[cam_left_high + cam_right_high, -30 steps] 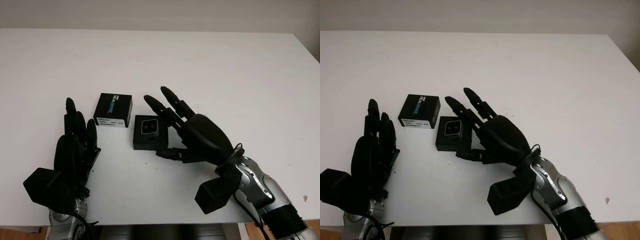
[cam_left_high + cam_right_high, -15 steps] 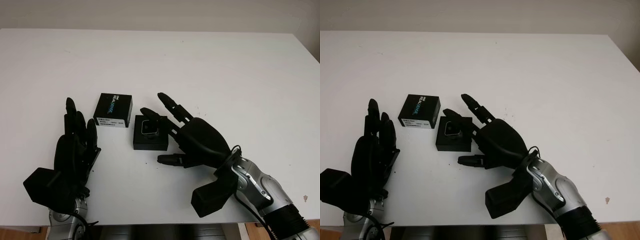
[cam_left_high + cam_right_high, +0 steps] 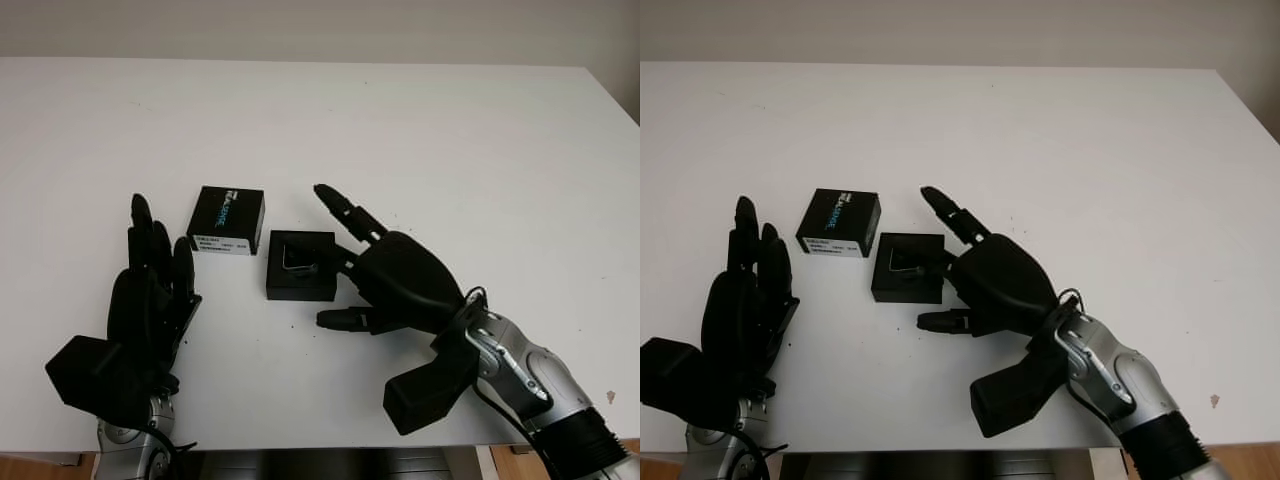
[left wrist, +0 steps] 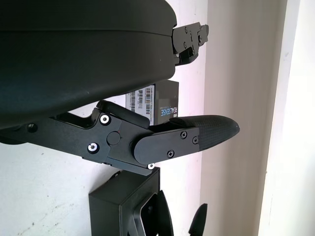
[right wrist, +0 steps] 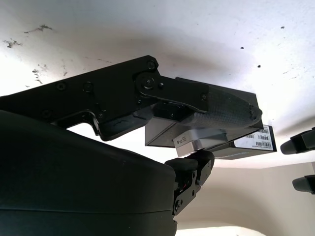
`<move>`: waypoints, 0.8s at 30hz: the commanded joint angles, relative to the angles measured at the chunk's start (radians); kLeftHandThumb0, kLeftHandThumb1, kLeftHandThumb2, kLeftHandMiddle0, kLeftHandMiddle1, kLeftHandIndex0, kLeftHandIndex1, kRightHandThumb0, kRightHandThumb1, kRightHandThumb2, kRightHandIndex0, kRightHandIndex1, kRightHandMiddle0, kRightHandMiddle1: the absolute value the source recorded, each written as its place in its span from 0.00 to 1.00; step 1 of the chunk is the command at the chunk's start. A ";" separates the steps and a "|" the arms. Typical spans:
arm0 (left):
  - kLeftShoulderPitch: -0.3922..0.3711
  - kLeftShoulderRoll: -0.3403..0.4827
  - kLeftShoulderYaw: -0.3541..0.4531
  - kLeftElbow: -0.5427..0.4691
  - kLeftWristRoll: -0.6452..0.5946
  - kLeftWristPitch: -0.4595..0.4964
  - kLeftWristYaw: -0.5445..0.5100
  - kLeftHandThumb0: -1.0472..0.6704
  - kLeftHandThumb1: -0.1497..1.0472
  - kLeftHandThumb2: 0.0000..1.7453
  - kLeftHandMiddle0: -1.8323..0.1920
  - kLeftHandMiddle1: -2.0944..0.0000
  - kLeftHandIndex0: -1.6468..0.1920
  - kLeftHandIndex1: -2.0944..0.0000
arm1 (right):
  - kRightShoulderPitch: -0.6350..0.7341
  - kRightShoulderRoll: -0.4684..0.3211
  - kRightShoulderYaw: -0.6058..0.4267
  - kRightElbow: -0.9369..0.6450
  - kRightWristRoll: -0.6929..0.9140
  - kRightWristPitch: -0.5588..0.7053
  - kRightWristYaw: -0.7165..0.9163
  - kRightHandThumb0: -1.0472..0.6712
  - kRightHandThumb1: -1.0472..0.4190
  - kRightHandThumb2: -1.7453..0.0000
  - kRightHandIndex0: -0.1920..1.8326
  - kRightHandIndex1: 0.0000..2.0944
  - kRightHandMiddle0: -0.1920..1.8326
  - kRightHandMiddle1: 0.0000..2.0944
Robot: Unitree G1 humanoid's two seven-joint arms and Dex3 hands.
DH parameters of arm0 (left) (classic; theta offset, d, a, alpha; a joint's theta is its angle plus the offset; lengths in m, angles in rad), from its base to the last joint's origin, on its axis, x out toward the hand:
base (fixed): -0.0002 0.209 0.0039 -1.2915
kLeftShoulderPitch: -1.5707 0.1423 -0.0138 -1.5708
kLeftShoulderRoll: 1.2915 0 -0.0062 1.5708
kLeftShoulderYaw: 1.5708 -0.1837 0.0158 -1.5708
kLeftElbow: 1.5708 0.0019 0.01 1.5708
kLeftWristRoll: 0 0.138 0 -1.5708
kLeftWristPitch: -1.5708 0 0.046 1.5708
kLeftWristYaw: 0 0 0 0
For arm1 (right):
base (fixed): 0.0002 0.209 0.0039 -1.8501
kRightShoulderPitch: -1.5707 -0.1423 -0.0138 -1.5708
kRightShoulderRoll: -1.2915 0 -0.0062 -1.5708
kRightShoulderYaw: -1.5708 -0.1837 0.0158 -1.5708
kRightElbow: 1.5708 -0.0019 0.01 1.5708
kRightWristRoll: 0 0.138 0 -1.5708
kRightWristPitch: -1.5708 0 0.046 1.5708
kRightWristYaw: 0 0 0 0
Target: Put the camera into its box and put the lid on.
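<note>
Two black boxes on the white counter (image 3: 450, 140): open box (image 3: 300, 265) with camera (image 3: 296, 258), and lid (image 3: 228, 220) beside it.

The camera is a small silver-grey block, tilted on edge inside the box's recess, one end raised. The lid is a black square carton with white and blue lettering and a white barcode label on its near side; it lies just beside the box, toward the left hand. The right hand (image 3: 385, 275) is at the box's right side, with a finger and the thumb open near the camera, not holding it; another finger extends past the box's far corner. The left hand (image 3: 150, 295) is open, near the counter's front edge, apart from lid and box.
</note>
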 commanded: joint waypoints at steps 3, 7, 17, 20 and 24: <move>0.009 0.001 -0.004 -0.013 0.002 -0.004 -0.001 0.22 1.00 0.33 1.00 0.98 1.00 0.99 | 0.027 -0.019 0.000 -0.024 0.019 0.018 0.035 0.10 0.00 0.63 0.07 0.04 0.34 0.18; 0.010 0.001 -0.003 -0.012 -0.001 -0.004 -0.003 0.22 1.00 0.33 1.00 0.98 1.00 0.99 | 0.033 -0.023 0.003 -0.034 0.018 0.036 0.062 0.10 0.00 0.63 0.08 0.04 0.35 0.19; 0.016 0.008 0.002 -0.010 0.004 -0.014 -0.006 0.23 1.00 0.33 1.00 0.98 1.00 0.99 | 0.052 -0.035 0.011 -0.095 0.012 0.138 0.232 0.09 0.00 0.60 0.00 0.00 0.12 0.06; 0.017 0.013 0.006 -0.017 0.004 -0.010 -0.007 0.22 1.00 0.34 1.00 0.99 1.00 0.99 | 0.069 -0.035 0.004 -0.090 0.021 0.142 0.222 0.09 0.00 0.60 0.00 0.00 0.03 0.01; 0.018 0.017 0.012 -0.023 0.000 -0.005 -0.009 0.22 1.00 0.33 1.00 0.99 1.00 0.99 | 0.079 -0.038 0.004 -0.053 0.018 0.140 0.190 0.08 0.00 0.60 0.00 0.00 0.00 0.00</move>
